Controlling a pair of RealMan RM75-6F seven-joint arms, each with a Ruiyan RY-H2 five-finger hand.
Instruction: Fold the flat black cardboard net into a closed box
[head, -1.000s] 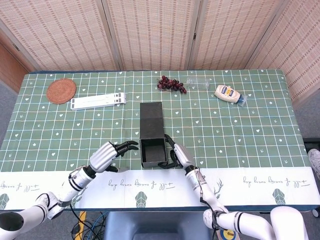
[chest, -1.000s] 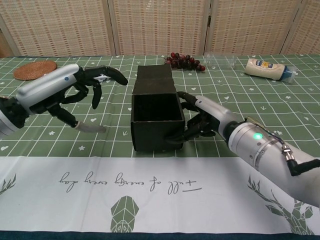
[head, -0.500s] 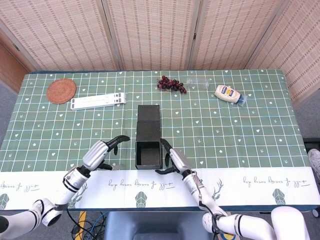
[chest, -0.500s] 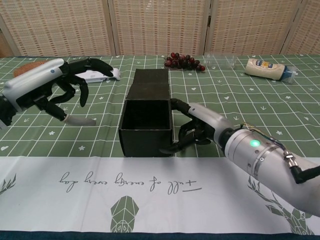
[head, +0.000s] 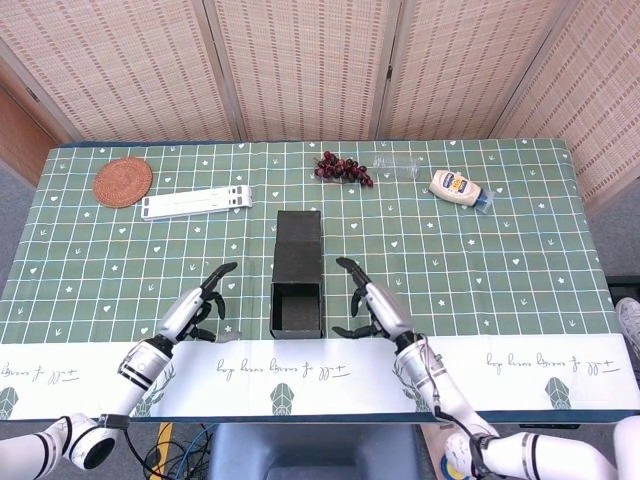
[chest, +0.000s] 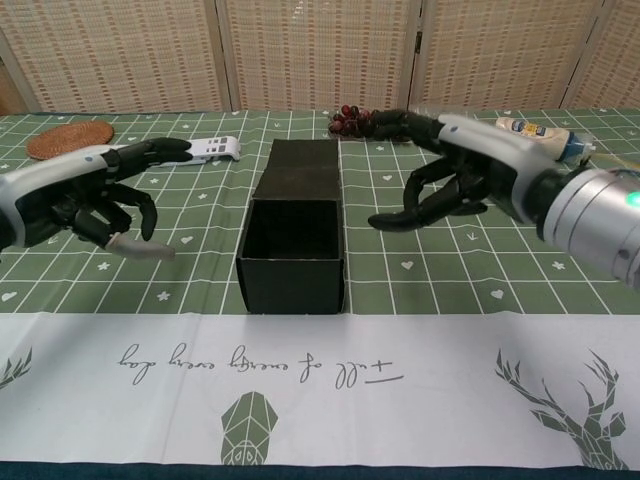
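The black cardboard box stands near the front of the table with its top open toward me and its lid flap lying flat behind it. My left hand hovers to the left of the box, fingers spread, holding nothing. To the right of the box my right hand is lifted clear of its wall, fingers apart and empty.
A bunch of grapes, a clear plastic bottle and a mayonnaise bottle lie at the back right. A woven coaster and a white flat stand sit at the back left.
My right hand has let go of the box's right wall and pulled away to the right and up. The left hand has drawn back leftward. The box has shifted a little to the left.
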